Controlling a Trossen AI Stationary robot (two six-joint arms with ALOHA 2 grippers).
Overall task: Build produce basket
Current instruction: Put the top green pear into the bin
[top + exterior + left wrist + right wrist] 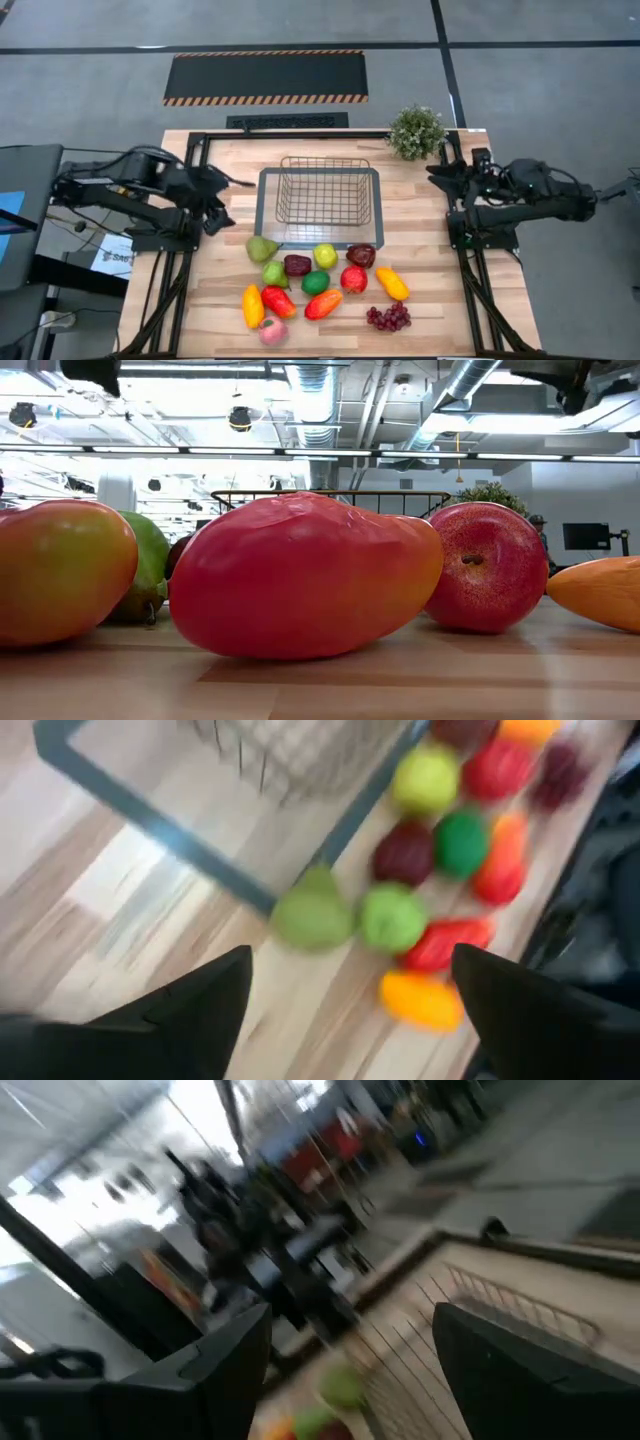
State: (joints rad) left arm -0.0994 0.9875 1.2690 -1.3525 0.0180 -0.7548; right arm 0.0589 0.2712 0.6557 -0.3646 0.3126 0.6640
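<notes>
Grey tray (266, 205) under basket (322, 189); plant (416, 131) nr corner, prob. clear.

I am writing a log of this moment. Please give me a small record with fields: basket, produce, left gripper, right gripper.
basket: wire basket, empty, standing on a grey tray
produce: toy fruits and vegetables on the table in front of the tray, none inside the basket; a green pear lies nearest the tray's left corner, purple grapes at the right
left gripper: open, empty, left of the tray
right gripper: open, empty, beside a potted plant
</notes>
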